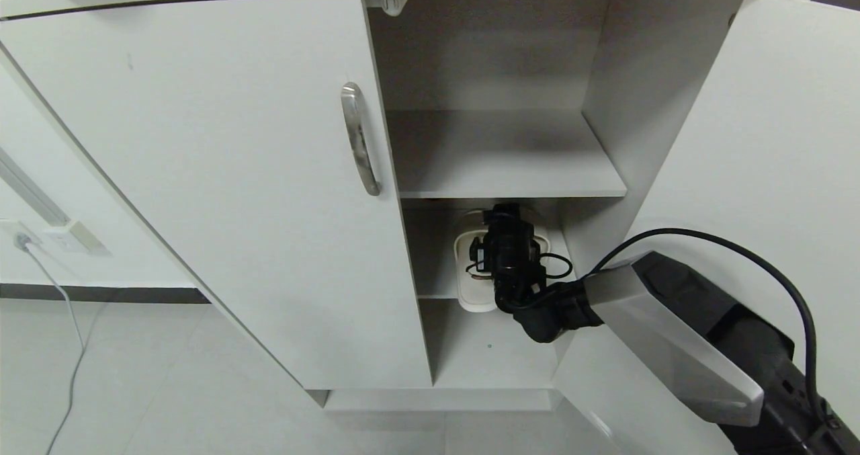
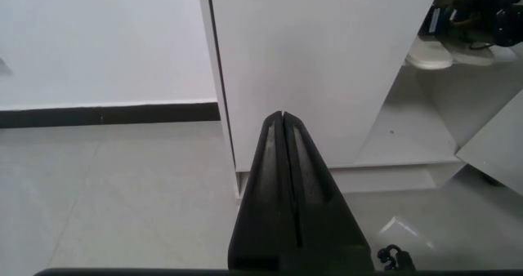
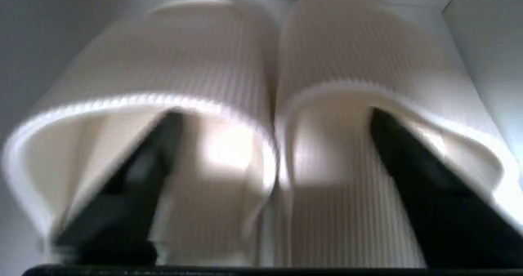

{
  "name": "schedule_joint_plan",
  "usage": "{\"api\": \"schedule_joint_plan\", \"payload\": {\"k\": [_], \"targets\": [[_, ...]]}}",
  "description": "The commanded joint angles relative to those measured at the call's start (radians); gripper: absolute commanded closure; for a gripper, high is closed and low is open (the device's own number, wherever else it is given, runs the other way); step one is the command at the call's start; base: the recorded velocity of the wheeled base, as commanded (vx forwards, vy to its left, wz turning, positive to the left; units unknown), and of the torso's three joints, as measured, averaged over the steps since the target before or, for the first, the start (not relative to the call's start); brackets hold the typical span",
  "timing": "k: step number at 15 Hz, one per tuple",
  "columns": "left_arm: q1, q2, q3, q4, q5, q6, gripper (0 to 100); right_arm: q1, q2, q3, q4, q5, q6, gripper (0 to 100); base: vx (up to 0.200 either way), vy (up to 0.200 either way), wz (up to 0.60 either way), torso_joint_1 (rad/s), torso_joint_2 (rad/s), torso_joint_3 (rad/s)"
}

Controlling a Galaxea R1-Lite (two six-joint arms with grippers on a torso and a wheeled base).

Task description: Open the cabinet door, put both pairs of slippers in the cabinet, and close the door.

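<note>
A pair of white ribbed slippers [image 3: 270,80] lies side by side on the lower shelf of the cabinet, heels [image 1: 474,294] over the shelf's front edge. My right gripper [image 3: 276,121] is open; one black finger [image 3: 122,202] sits inside each slipper's mouth. From the head camera, the right gripper [image 1: 505,218] reaches in just under the upper shelf [image 1: 504,162]. The right door [image 1: 759,173] stands swung open. The left door [image 1: 201,173] with its metal handle [image 1: 359,139] is closed. My left gripper [image 2: 282,125] is shut and holds nothing, low over the floor before the cabinet; the slippers [image 2: 433,55] lie beyond it.
The cabinet's bottom compartment [image 1: 484,354] lies below the slippers. A wall socket with a grey cable [image 1: 40,267] is at the left, above the tiled floor [image 1: 168,388]. The open door's edge stands close beside my right arm.
</note>
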Motion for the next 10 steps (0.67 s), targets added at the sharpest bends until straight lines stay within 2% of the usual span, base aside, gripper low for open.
{"api": "schedule_joint_plan", "payload": {"k": [1,2,3,6,8,10], "targets": [[-0.001,0.001,0.000,0.000,0.000,0.000,100,0.024,-0.107,0.140,-0.048,-0.005,0.000,0,0.000,0.000,0.00,0.000,0.00,0.000],[0.000,0.001,0.000,0.000,0.000,0.000,100,0.025,-0.110,0.145,-0.051,-0.005,-0.001,0,0.000,0.000,0.00,0.000,0.00,0.000],[0.000,0.001,0.000,0.000,-0.001,0.000,100,0.044,-0.198,0.300,-0.123,-0.025,-0.001,0,0.000,0.000,0.00,0.000,0.00,0.000],[0.000,0.001,0.000,0.000,-0.003,0.000,100,0.113,-0.359,0.593,-0.246,-0.040,0.000,0,0.000,0.000,0.00,0.000,0.00,0.000],[0.000,0.001,0.000,0.000,-0.003,0.000,100,0.180,-0.465,0.804,-0.303,-0.091,0.005,0,0.000,0.000,0.00,0.000,0.00,0.000],[0.000,0.001,0.000,0.000,-0.003,0.000,100,0.222,-0.535,0.950,-0.370,-0.090,0.007,0,0.000,0.000,0.00,0.000,0.00,0.000]]}}
